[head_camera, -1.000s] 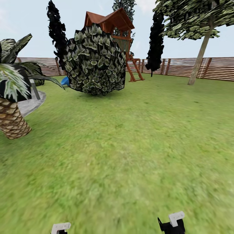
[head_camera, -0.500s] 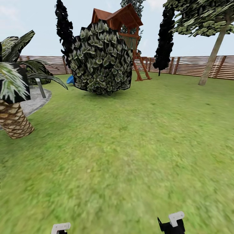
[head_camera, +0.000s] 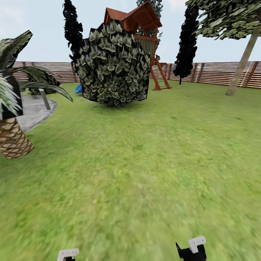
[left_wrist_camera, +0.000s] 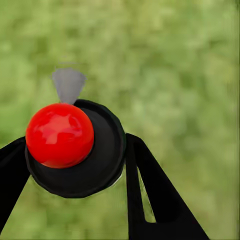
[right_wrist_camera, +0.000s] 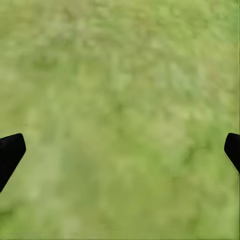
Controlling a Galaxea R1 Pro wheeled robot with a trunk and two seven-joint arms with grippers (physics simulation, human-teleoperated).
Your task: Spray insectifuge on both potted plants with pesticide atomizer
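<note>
Camera swings left across the garden lawn [head_camera: 145, 163]; left claw [left_wrist_camera: 75, 165] pinching the atomizer [left_wrist_camera: 75, 147], right claw [right_wrist_camera: 120, 150] spread, potted plants yet to find.

The lawn [head_camera: 145, 163] is mottled green with yellowish patches, and the slatted fence [head_camera: 217, 74] is reddish brown with pale stripes. The big shrub [head_camera: 112, 65] has dark leaves with pale grey-green centres, and the palm trunk [head_camera: 12, 139] shows a brown scale pattern. Between black fingers [left_wrist_camera: 155, 195] sits a black round object [left_wrist_camera: 100, 155] with a glossy red ball [left_wrist_camera: 60, 135] and a grey tip.
</note>
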